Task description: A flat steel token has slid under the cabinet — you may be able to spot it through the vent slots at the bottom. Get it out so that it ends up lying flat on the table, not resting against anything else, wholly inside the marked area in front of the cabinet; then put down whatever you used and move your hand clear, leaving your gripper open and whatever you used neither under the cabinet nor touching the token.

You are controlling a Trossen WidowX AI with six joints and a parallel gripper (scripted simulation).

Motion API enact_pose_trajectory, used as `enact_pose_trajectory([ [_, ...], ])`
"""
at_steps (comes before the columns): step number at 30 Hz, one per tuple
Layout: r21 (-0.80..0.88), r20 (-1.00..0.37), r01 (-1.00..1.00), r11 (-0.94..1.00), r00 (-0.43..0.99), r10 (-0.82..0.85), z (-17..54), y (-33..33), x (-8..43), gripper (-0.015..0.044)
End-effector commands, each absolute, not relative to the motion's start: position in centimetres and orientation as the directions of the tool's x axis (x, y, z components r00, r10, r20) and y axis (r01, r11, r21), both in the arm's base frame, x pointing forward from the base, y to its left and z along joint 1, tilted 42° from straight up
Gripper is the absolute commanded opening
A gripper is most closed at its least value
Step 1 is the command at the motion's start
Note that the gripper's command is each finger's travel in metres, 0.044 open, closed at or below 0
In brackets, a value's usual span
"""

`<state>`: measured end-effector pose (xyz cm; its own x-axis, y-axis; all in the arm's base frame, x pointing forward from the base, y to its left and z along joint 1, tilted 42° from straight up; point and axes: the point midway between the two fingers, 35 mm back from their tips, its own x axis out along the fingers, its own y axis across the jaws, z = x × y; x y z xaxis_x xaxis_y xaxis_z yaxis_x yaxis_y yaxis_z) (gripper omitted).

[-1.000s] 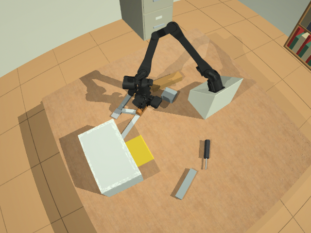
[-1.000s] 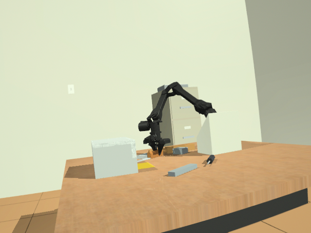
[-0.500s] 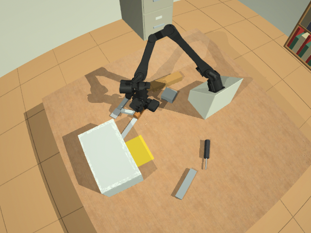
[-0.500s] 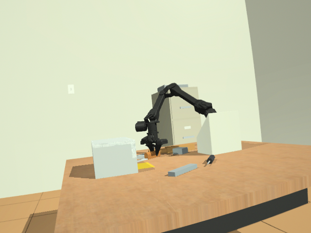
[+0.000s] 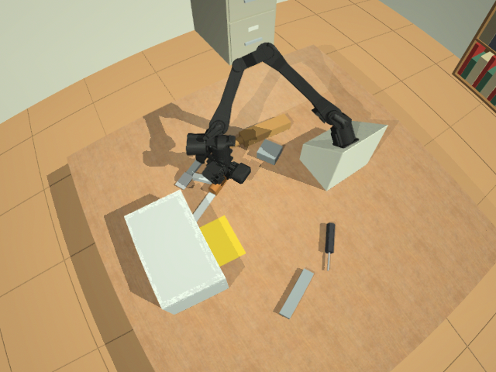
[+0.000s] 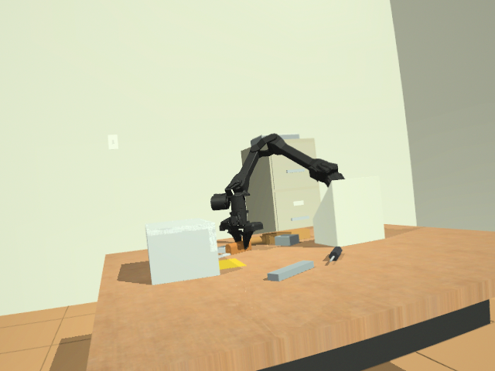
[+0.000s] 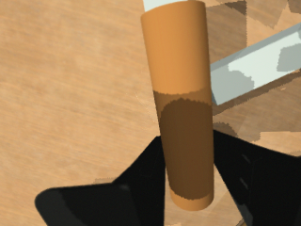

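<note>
token: unseen | blade (image 5: pixel 203 207) tip: hidden by cabinet (image 5: pixel 176 248) (top view) | bookshelf (image 5: pixel 464 58): cut off

The rounded orange handle (image 5: pixel 216 187) (image 6: pixel 236 247) (image 7: pixel 181 61) looks smooth and fairly matt, like plastic or painted wood — the flat pale-grey blade (image 5: pixel 203 206) beside the white box-shaped cabinet (image 5: pixel 176 248) (image 6: pixel 182 253) looks like plain metal — and the brown desk (image 5: pixel 380 240) (image 6: pixel 240 311) is wood-grained.

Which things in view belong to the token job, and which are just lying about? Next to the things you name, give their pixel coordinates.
Part of the job:
- white cabinet (image 5: pixel 173 248) (image 6: pixel 182 253)
- yellow marked area (image 5: pixel 220 242) (image 6: pixel 230 263)
- orange-handled tool (image 5: pixel 216 187) (image 6: pixel 233 248) (image 7: pixel 179 61), held in the claw (image 5: pixel 225 180) (image 6: pixel 242 245) (image 7: pixel 183 137)

Apparently just lying about:
- screwdriver (image 5: pixel 329 238) (image 6: pixel 336 253)
- loose grey bar (image 5: pixel 297 293) (image 6: pixel 290 270)
- grey block (image 5: pixel 269 151) (image 6: pixel 286 239)
- long tan block (image 5: pixel 276 125)
</note>
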<state>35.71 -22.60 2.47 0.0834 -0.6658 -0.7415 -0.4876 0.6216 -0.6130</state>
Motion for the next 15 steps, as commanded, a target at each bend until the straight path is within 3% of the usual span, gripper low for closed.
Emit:
enact_pose_trajectory([
  [1,-0.615,-0.740,-0.484,0.623,0.082,-0.667,2.3,-22.3,36.3,0.0000],
  [15,-0.615,-0.741,-0.483,0.623,0.083,-0.667,1.8,-21.6,38.0,0.0000],
])
